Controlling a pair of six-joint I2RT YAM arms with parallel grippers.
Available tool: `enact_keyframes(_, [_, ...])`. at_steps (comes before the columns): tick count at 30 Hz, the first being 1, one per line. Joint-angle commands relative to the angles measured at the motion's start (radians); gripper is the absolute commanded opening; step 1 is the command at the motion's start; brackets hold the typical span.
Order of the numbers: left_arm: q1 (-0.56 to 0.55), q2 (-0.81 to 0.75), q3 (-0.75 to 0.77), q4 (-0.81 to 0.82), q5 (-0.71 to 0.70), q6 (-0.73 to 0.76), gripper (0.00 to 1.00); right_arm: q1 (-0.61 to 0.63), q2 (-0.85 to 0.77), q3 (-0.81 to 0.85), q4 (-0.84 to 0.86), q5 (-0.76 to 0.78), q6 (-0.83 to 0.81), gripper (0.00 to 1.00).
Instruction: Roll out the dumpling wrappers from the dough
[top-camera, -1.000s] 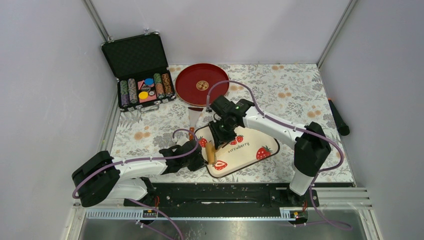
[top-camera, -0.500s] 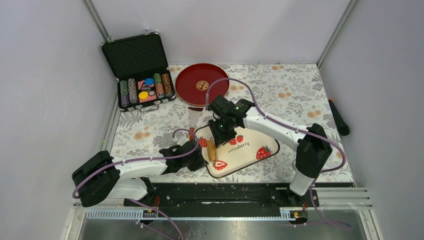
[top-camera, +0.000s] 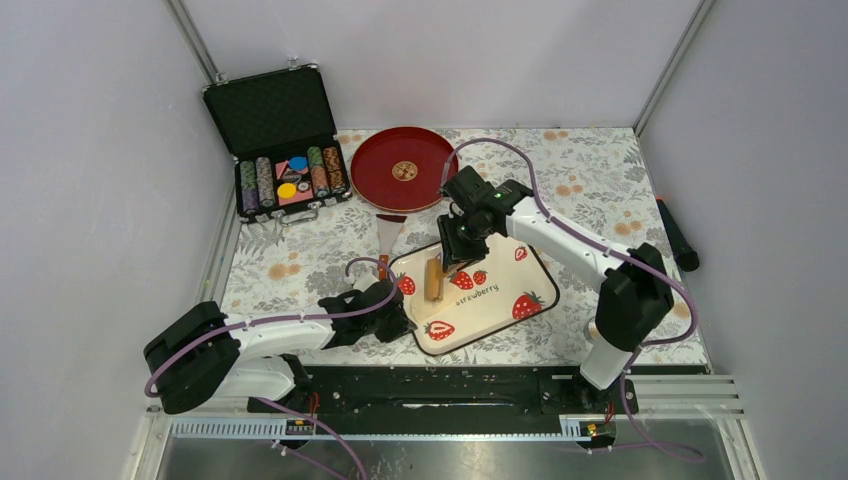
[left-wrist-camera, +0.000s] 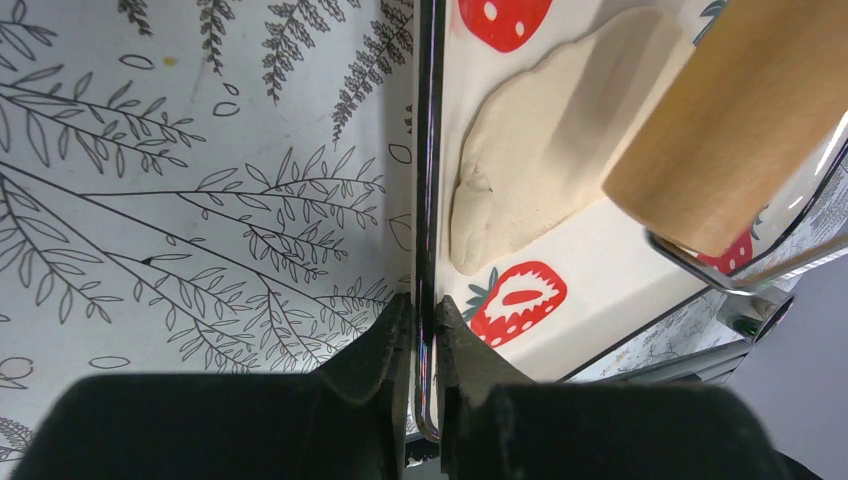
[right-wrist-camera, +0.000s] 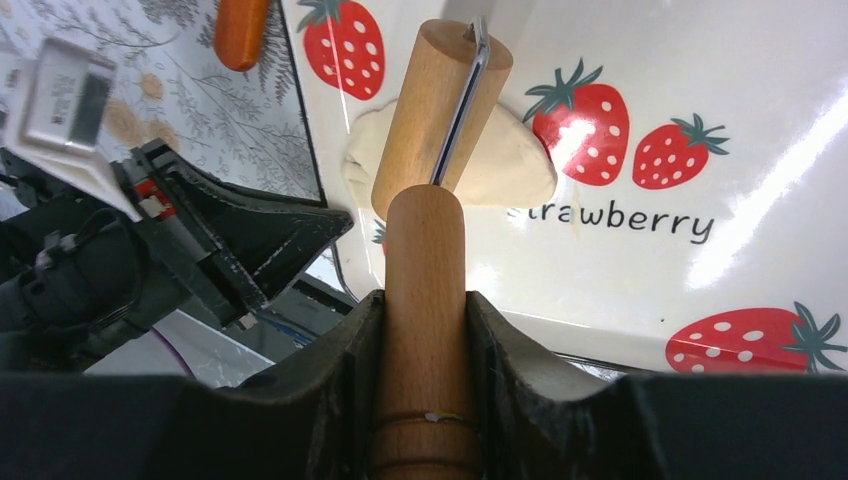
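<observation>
Right wrist view shows the dough (right-wrist-camera: 515, 165) flattened on the left part of the strawberry tray (right-wrist-camera: 640, 270), under the wooden roller (right-wrist-camera: 440, 110). Right gripper (right-wrist-camera: 425, 320) clamps the roller's handle; left gripper (left-wrist-camera: 425, 325), nearly closed, pinches the tray's left rim.

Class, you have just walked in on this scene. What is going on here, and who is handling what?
The left gripper is shut on the left rim of the strawberry tray, which seems to steady it. The right gripper grips the handle of the wooden roller, whose drum sits over the dough. The dough lies on the tray as one flattened oval sheet, uncut so far.
</observation>
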Motion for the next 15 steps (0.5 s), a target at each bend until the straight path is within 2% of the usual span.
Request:
enact_keyframes(1, [-0.001,0.029,-0.002,-0.08,-0.048,-0.001,0.0,0.007,0.037,-0.002,-0.031,0.005,0.007,0.0])
enact_keyframes(15, [0.0,0.026,-0.004,-0.081,-0.047,-0.002,0.0,-0.012,0.126,-0.079,-0.149,0.115,-0.027,0.0])
